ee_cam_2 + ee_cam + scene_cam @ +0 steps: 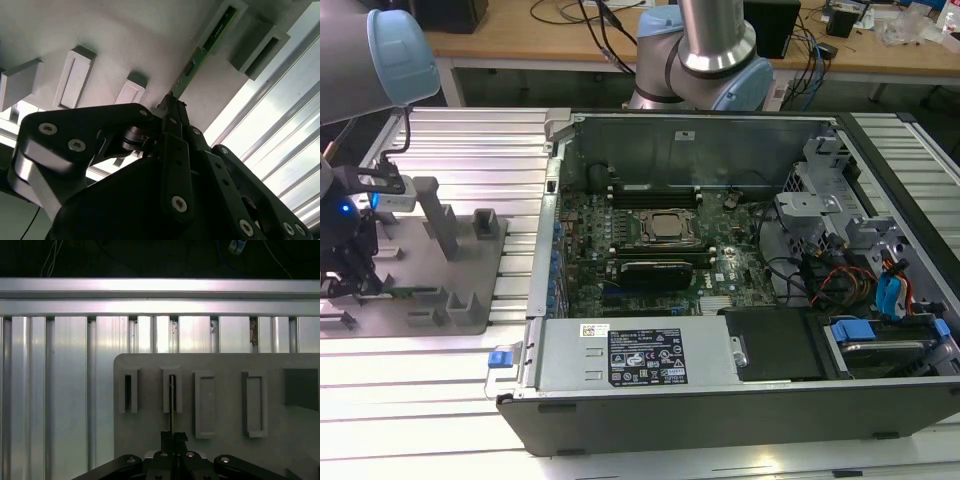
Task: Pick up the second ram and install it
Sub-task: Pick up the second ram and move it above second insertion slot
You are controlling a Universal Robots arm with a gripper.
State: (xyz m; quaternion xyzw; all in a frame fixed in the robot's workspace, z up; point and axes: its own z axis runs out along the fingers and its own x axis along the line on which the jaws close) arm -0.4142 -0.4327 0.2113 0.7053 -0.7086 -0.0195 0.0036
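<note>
Green circuit-board ram stick (204, 50) in grey plastic holder block (179, 390), nine o'clock of open metal computer case (680, 140), black fingers (172, 120) clamped on it; lifting, installation outstanding.

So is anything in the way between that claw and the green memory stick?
Nothing visible does: the gripper is closed on one end of the second ram, which sits in a grey holder block.
</note>
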